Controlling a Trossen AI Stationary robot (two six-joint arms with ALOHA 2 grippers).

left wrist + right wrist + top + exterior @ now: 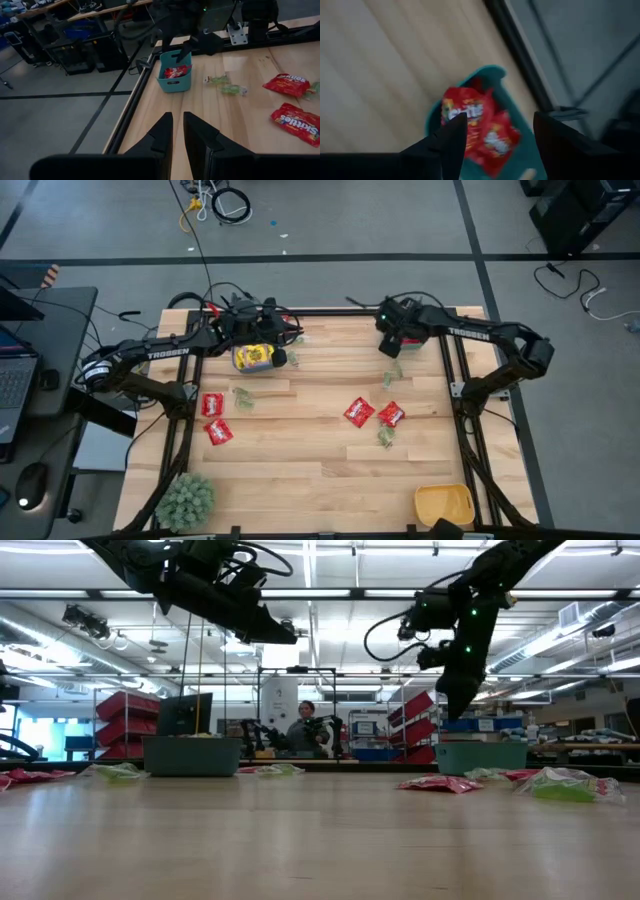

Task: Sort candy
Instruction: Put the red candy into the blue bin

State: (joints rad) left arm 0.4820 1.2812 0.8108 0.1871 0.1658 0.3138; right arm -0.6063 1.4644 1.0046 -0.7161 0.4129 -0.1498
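Two dark jointed arms, white TROSSEN lettering, black cables, green indicator light, dark tapered fingers (165, 135)

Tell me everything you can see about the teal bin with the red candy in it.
The teal bin is a small open-topped tub, plastic by its look, standing upright near the table's far right corner. Shiny red packets are piled inside, one poking above the rim. The right hand hovers open over it, not touching.
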